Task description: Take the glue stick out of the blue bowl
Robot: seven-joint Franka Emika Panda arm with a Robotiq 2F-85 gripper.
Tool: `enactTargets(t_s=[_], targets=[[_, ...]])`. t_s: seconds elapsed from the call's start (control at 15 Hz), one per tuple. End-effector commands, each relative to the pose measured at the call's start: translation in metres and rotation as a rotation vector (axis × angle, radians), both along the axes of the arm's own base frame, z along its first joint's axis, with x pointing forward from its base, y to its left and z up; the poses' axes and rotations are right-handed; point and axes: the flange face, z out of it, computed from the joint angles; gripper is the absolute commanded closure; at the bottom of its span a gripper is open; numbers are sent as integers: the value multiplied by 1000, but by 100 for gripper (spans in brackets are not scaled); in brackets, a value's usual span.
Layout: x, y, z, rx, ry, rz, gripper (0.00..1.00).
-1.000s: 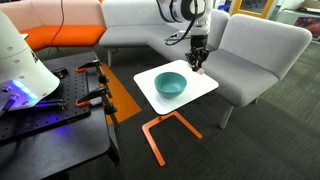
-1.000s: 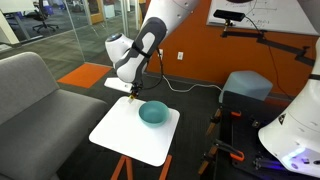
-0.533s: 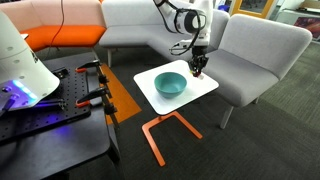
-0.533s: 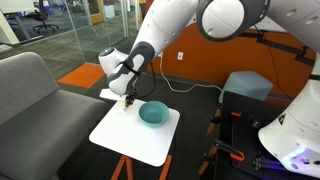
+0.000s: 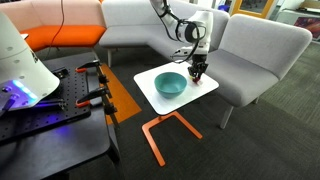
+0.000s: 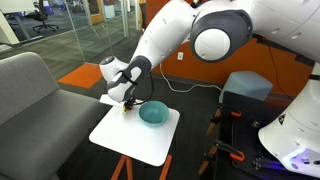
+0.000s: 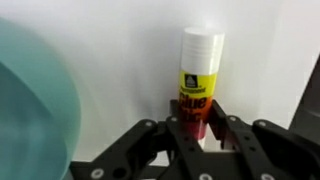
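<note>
Glue stick point(image 7: 200, 85) out of the bowl point(image 7: 30, 110), over table point(image 7: 120, 50); gripper point(image 7: 200, 128) clenched on its red end, white cap point(image 7: 201, 45) jutting beyond. Bowl just beside the gripper. Seat it on the table before you open; release slowly, it may roll.

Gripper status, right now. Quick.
Gripper: closed on the glue stick, held flat at the white table, outside the blue bowl.
</note>
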Motion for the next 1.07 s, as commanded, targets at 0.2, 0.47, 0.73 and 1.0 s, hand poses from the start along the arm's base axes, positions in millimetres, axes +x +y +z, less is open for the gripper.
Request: enactTargets(t_s=[0.2,0.47,0.73,1.0], targets=[[12,0,1,29,24,-15,41],[13,1,13,16,27,1,12],[19,4,43,6,-2,9,0],[17,6,89,-20,7,-6,0]])
